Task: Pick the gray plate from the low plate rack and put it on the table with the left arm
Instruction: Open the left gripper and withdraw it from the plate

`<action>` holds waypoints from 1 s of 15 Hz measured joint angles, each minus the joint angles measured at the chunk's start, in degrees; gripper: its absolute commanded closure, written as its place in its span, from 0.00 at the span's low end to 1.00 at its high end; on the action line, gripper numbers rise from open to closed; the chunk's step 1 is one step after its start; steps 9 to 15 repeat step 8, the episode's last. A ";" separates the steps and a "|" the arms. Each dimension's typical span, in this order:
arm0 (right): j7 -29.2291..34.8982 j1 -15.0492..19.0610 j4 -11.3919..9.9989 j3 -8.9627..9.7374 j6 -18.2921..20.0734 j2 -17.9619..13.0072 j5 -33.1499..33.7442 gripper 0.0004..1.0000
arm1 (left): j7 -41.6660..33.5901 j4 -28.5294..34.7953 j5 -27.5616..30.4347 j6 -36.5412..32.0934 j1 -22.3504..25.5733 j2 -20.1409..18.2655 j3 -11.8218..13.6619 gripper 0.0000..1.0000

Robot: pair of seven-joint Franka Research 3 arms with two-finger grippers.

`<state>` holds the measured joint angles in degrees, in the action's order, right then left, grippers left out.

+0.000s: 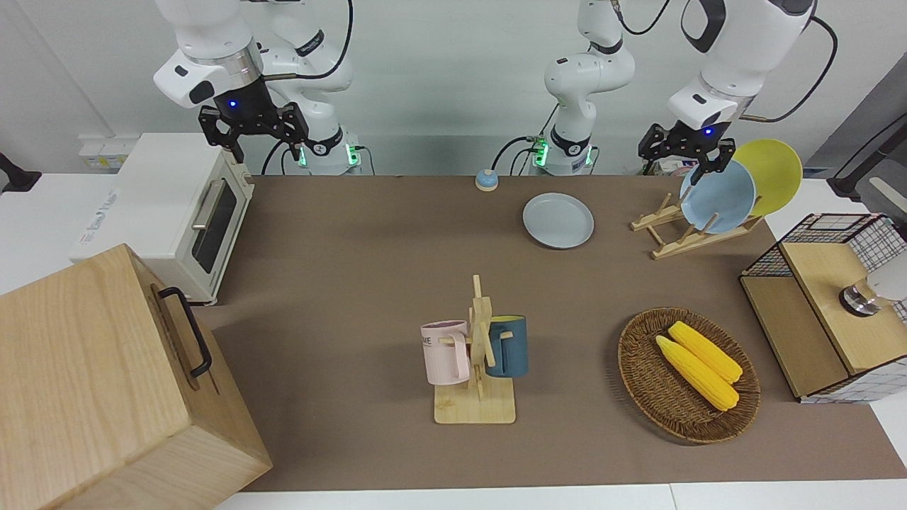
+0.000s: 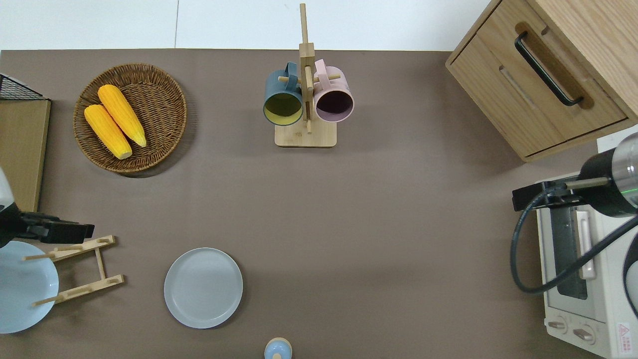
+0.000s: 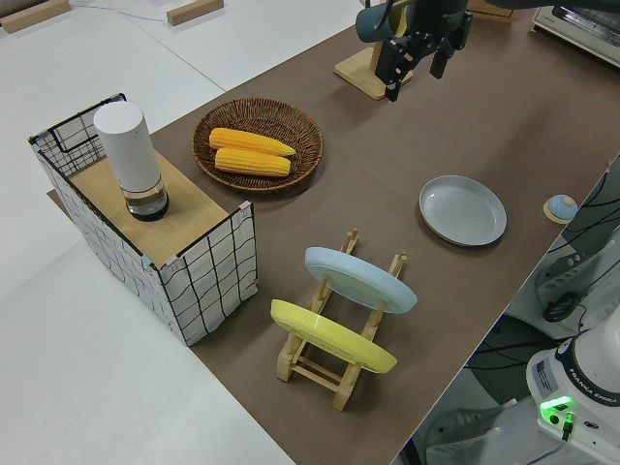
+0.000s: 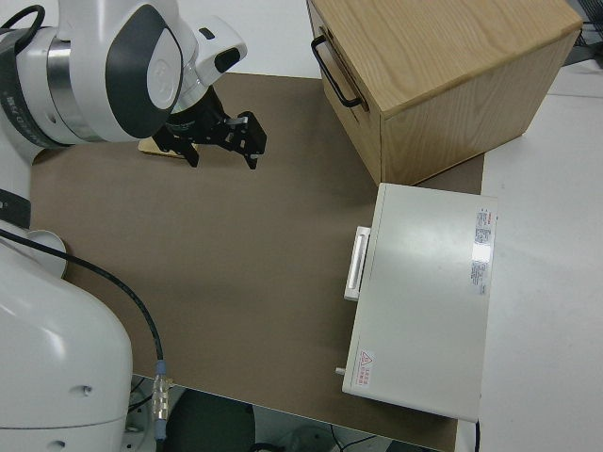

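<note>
— Across the table, from the front, what sits where?
— Flat on the table [image 1: 368, 234] lies the gray plate [image 1: 558, 220], nearer the robots than the mug stand [image 1: 476, 361]. Beside it, toward the left arm's end, the low plate rack [image 1: 691, 227] carries a light blue plate [image 1: 719, 197] and a yellow plate [image 1: 772, 173]. The left gripper [image 1: 684, 151] hangs above that rack, fingers spread and holding nothing.
— And from overhead?
— The gray plate [image 2: 203, 287] is apart from the rack [image 2: 82, 269], and a small blue bell [image 2: 277, 348] sits nearer the robots. The left gripper [image 2: 60, 232] is over the rack's farther rail. A basket [image 2: 164, 94] of corn [image 2: 114, 121] lies farther out.
— The left side view?
— The plate [image 3: 463, 209] lies clear of the rack [image 3: 339, 339]; a wire crate [image 3: 208, 281] stands close by.
— The right arm?
— Parked; its gripper [image 4: 219, 137] is open and empty.
</note>
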<state>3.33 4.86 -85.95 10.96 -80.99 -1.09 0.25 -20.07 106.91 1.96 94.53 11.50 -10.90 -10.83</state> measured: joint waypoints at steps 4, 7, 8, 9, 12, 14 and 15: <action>0.00 0.00 0.00 0.00 0.00 0.00 0.00 0.01 | -0.04 -0.04 -1.87 -0.88 -0.02 0.29 -0.87 0.00; 0.00 0.00 0.00 0.00 0.00 0.00 0.00 0.01 | 0.09 -0.05 -1.88 -0.92 -0.01 0.32 -0.87 0.00; 0.00 0.00 0.00 0.00 0.00 0.00 0.00 0.01 | 0.26 -0.05 -1.88 -0.92 0.01 0.37 -0.84 0.00; 0.00 0.00 0.00 0.00 0.00 0.00 0.00 0.01 | 0.26 -0.05 -1.88 -0.92 0.01 0.37 -0.84 0.00; 0.00 0.00 0.00 0.00 0.00 0.00 0.00 0.01 | 0.26 -0.05 -1.88 -0.92 0.01 0.37 -0.84 0.00; 0.00 0.00 0.00 0.00 0.00 0.00 0.00 0.01 | 0.26 -0.05 -1.88 -0.92 0.01 0.37 -0.84 0.00; 0.00 0.00 0.00 0.00 0.00 0.00 0.00 0.01 | 0.26 -0.05 -1.88 -0.92 0.01 0.37 -0.84 0.00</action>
